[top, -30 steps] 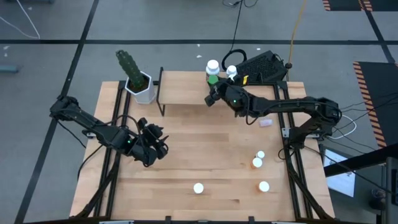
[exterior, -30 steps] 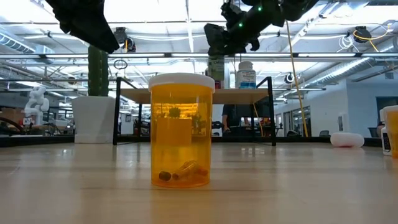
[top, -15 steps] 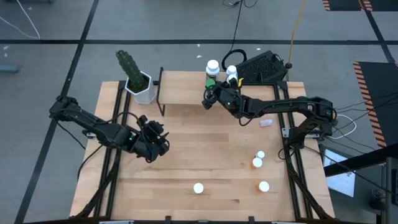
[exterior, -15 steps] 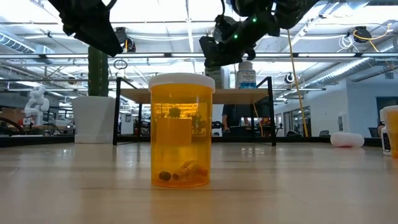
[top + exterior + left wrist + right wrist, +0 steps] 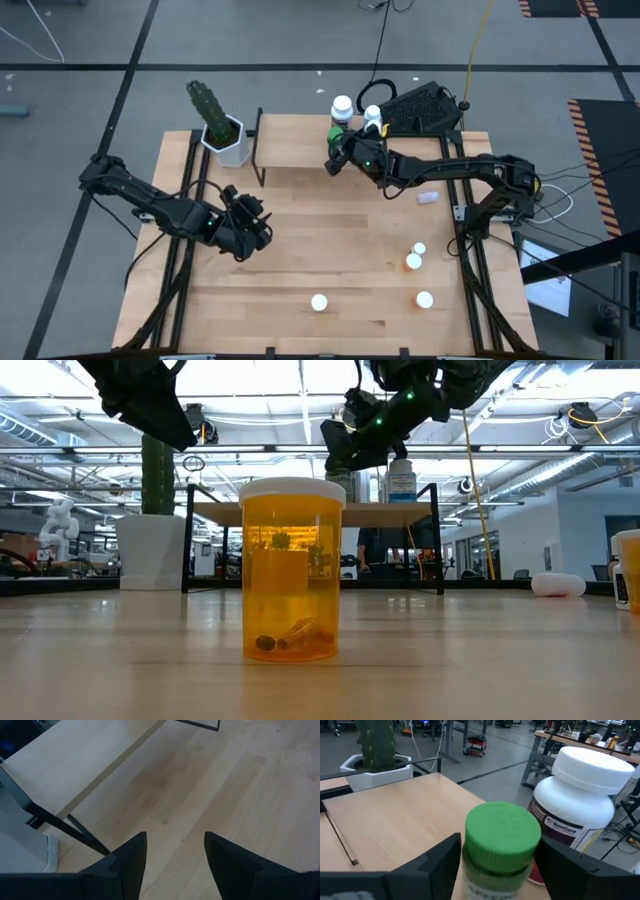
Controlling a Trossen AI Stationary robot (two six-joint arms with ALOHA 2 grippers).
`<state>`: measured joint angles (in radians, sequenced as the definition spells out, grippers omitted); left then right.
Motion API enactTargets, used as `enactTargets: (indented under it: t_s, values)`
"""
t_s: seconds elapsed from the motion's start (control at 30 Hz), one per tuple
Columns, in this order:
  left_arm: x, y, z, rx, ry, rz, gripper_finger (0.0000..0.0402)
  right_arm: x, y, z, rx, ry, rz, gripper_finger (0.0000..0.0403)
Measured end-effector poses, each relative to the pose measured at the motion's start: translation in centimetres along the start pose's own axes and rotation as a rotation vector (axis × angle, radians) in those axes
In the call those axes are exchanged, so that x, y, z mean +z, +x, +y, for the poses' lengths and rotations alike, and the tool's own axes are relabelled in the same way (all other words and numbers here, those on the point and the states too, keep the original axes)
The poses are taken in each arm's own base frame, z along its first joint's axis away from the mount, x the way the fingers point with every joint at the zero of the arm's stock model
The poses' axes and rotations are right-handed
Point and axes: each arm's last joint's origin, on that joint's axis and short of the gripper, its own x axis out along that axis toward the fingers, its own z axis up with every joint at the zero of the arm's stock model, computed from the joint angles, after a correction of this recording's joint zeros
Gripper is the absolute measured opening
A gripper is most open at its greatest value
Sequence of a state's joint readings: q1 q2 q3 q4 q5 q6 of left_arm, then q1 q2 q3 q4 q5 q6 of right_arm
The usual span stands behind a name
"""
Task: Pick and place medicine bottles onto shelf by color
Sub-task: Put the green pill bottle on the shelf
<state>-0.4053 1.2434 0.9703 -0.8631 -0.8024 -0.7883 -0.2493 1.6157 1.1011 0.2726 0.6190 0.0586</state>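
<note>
- Green-capped bottle point(image 5: 502, 837) stands upright on the shelf point(image 5: 395, 815), at 12 o'clock of the counter point(image 5: 330, 240). It is just beside a white bottle point(image 5: 575, 805), which sits toward 1 o'clock of it.
- Right gripper point(image 5: 500, 851) straddles the green-capped bottle from the 6 o'clock side. Can't tell whether the fingers pinch it or stand just clear. Looks like the set-down step.
- Likely reason for the spot: it groups by color at the shelf's right part, and the left part is bare for other colors.
- Cap: ribbed matte green plastic, round. Its neighbour has a smooth white squat body, a printed label and a wide white cap.
- Shelf top: pale flat wood board on thin black metal legs.
- Left gripper point(image 5: 175, 855) hangs over bare counter around 9 o'clock, fingers spread with nothing between. It is waiting.
- Orange bottle point(image 5: 292, 570) is at 6 o'clock, well apart from the shelf. It is translucent amber with a white cap and has a few capsules at the bottom.
- Cactus pot point(image 5: 232, 145) is at 11 o'clock, by the shelf's left end.
</note>
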Motion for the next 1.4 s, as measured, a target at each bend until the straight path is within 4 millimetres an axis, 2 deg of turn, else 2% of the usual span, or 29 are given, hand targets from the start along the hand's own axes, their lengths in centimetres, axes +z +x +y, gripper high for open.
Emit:
enactTargets:
  t_s: [0.17, 0.33, 0.6, 0.77, 0.9, 1.13, 1.23, 1.4]
  values:
    - [0.0, 0.0, 0.0, 0.0, 0.0, 0.0, 0.02, 0.0, 0.0, 0.0, -0.005, -0.008, -0.002, 0.0264]
    - [0.0, 0.0, 0.0, 0.0, -0.001, 0.0, 0.02, 0.3, -0.3, 0.0, -0.001, -0.033, -0.015, 0.0269]
    - [0.0, 0.0, 0.0, 0.0, -0.001, 0.0, 0.02, 2.2, -2.8, 0.5, -0.008, -0.099, -0.084, 0.0269]
    - [0.0, 0.0, 0.0, 0.0, -0.001, 0.0, 0.02, 2.4, -4.2, 1.8, 0.076, -0.234, -0.115, 0.0269]
    - [0.0, 0.0, 0.0, 0.0, -0.001, 0.0, 0.02, 2.0, -4.8, 3.4, 0.231, -0.357, -0.139, 0.0267]
    - [0.0, 0.0, 0.0, 0.0, -0.005, -0.001, 0.02, 0.0, -3.6, 5.1, 0.269, -0.432, -0.114, 0.0228]
    - [0.0, 0.0, 0.0, -0.001, -0.009, -0.001, 0.02, -0.9, -2.6, 5.2, 0.238, -0.454, -0.079, 0.0206]
    - [0.0, 0.0, 0.0, 0.0, -0.005, -0.001, 0.02, -1.2, -1.7, 4.4, 0.131, -0.454, -0.045, 0.0171]
